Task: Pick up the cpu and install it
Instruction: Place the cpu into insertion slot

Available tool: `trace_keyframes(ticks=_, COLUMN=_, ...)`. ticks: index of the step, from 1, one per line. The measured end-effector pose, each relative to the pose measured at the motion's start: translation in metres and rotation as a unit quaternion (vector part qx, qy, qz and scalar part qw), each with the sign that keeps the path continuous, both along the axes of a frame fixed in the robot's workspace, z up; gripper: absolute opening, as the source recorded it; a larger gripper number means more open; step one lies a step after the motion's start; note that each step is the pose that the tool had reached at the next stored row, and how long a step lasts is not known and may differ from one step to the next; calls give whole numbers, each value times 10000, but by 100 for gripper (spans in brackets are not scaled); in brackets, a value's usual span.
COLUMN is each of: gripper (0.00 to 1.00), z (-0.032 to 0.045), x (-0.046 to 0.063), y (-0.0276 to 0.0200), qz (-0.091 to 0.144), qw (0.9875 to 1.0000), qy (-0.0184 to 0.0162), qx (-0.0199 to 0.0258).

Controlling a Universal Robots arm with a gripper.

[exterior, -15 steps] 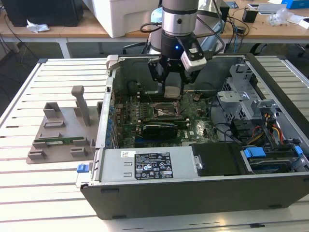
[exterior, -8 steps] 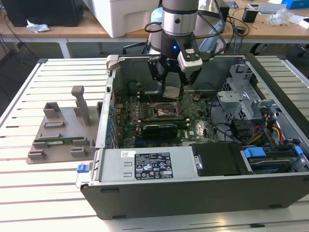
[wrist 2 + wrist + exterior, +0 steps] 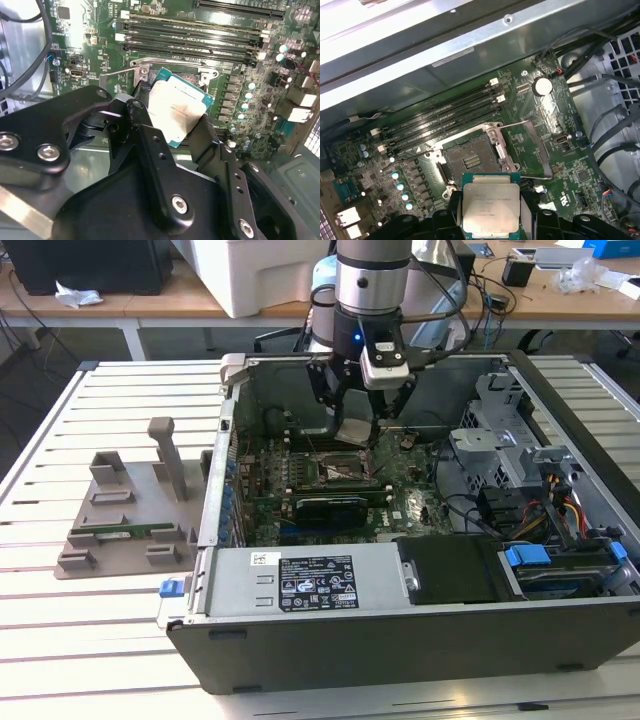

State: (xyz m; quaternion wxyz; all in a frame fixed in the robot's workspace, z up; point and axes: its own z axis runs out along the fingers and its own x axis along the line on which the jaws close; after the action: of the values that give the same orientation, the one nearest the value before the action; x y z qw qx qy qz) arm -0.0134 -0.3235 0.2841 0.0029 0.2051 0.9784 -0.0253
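Computer case (image 3: 400,640) open, near wall toward exterior view. Inside: socket (image 3: 470,161) bare, uncovered. Gripper (image 3: 357,430) clenched on cpu (image 3: 491,209), chip aloft close over socket, not touching. Step judged: transport to socket. Seating calls for chip level, squared to socket.

Arm (image 3: 372,285) upright, claw (image 3: 354,430) down, clamping cpu (image 3: 491,207)

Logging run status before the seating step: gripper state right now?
Gripper: shut on the cpu, which is not yet in the socket.
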Motion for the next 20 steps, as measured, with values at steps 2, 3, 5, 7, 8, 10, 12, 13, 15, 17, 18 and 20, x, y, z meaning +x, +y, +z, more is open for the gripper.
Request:
trace_keyframes(ticks=2, gripper=55, z=0, x=0, y=0, qz=-70, qw=10000, qy=0, qx=-2)
trace_keyframes(ticks=3, gripper=55, z=0, x=0, y=0, qz=-123, qw=9999, qy=0, qx=-4)
trace_keyframes(ticks=5, gripper=55, z=0, x=0, y=0, qz=-237, qw=9997, qy=0, qx=-6)
trace_keyframes(ticks=7, gripper=55, z=-1, x=0, y=0, qz=-324, qw=9995, qy=0, qx=-7)
trace_keyframes(ticks=8, gripper=55, z=-1, x=0, y=0, qz=-360, qw=9994, qy=0, qx=-8)
trace_keyframes(ticks=10, gripper=55, z=-1, x=0, y=0, qz=-434, qw=9991, qy=0, qx=-11)
trace_keyframes(ticks=12, gripper=55, z=-1, x=0, y=0, qz=-500, qw=9988, qy=0, qx=-13)
trace_keyframes(ticks=13, gripper=55, z=-1, x=0, y=0, qz=-538, qw=9986, qy=0, qx=-14)
trace_keyframes(ticks=15, gripper=55, z=-1, x=0, y=0, qz=-624, qw=9981, qy=0, qx=-16)
trace_keyframes(ticks=17, gripper=55, z=-2, x=0, y=0, qz=-703, qw=9975, qy=0, qx=-18)
trace_keyframes(ticks=18, gripper=55, z=-2, x=0, y=0, qz=-745, qw=9972, qy=0, qx=-19)
trace_keyframes(ticks=20, gripper=55, z=-2, x=0, y=0, qz=-857, qw=9963, qy=0, qx=-22)
